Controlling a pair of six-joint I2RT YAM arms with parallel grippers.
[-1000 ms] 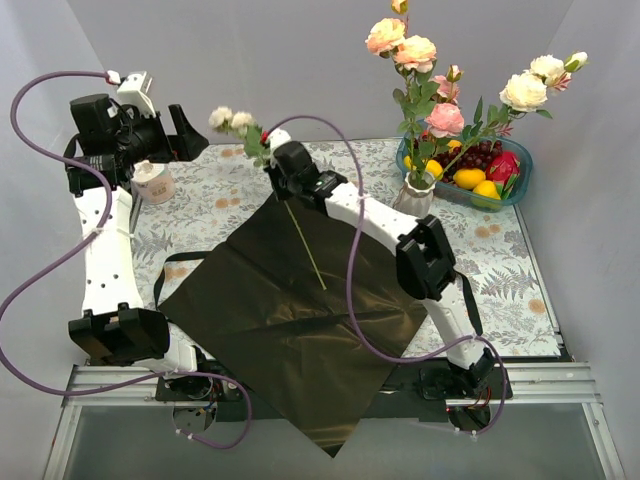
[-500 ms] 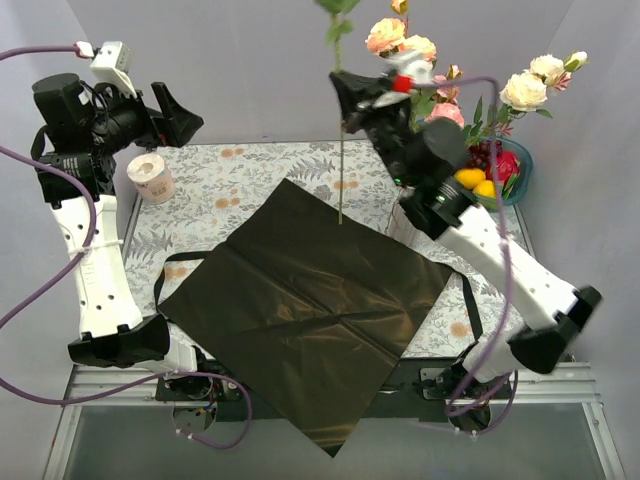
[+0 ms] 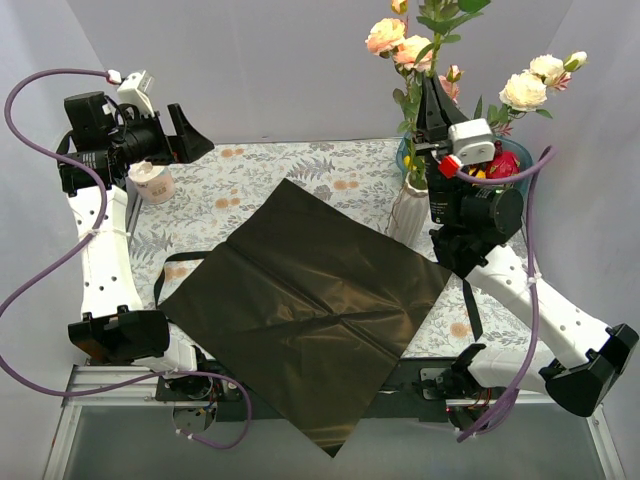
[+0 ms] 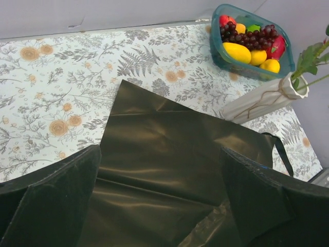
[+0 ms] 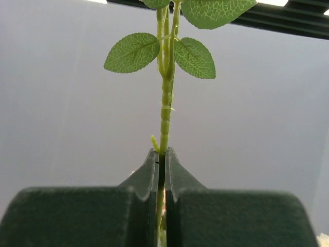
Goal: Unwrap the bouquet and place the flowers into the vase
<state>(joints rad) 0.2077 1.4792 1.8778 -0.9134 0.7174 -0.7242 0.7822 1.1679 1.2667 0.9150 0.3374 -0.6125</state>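
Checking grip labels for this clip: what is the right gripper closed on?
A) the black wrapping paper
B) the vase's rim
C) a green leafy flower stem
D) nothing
C: the right wrist view shows the right gripper shut on a green stem.

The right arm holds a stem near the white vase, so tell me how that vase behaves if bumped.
The vase looks slim, with a small base, so it probably tips easily. The tall flowers in it spread wide above, likely making it top-heavy. It looks ceramic, so a fall might chip it.
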